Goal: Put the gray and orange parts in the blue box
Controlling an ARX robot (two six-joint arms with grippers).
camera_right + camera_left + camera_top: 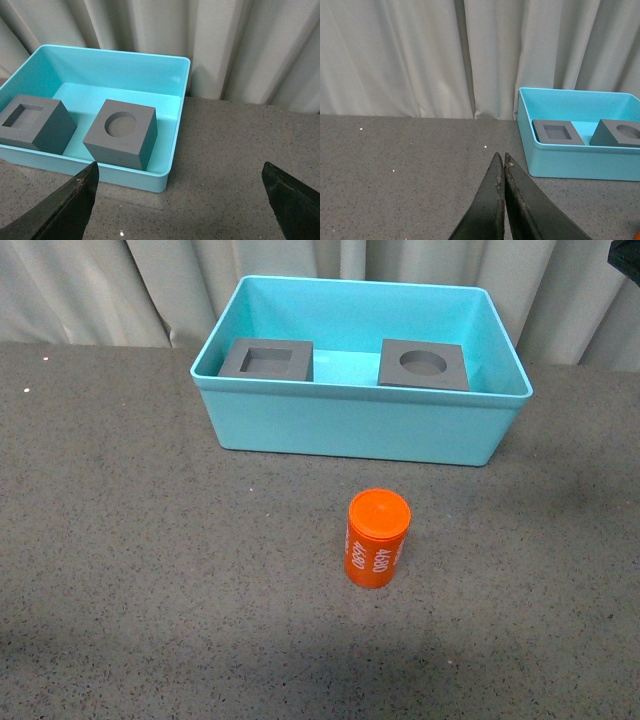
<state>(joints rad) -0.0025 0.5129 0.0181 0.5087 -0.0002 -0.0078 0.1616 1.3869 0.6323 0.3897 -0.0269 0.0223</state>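
Found the orange cylinder (378, 538) standing upright on the dark speckled table (140, 560), outside the blue box (350, 430), in front of its near wall and apart from it, slightly right of the middle in the front view. Noted a glossy orange body, a flat cap-like top with a faint rim, and white digits printed sideways up the side, seemingly 4680. Saw both gray parts already inside the box: the cube with the square recess (267, 360) toward the left end, the cube with the round recess (424, 364) toward the right end, set apart with bare turquoise floor between. Judged both matte, mid-gray and sharp-edged, recesses facing up, tops below the flared rim. Took the box for a wide rectangular turquoise bin with smooth sloping walls, backed by a pale pleated curtain (120, 290). Caught the left gripper (501, 159) in its own wrist view, black tapered fingers pressed together at the tips with nothing between, above bare table off the box's left end. Caught the right gripper (182, 197) in its wrist view, dark fingers (75, 200) spread wide and holding nothing, near the box's right end, with the round-recess cube the closer of the two.
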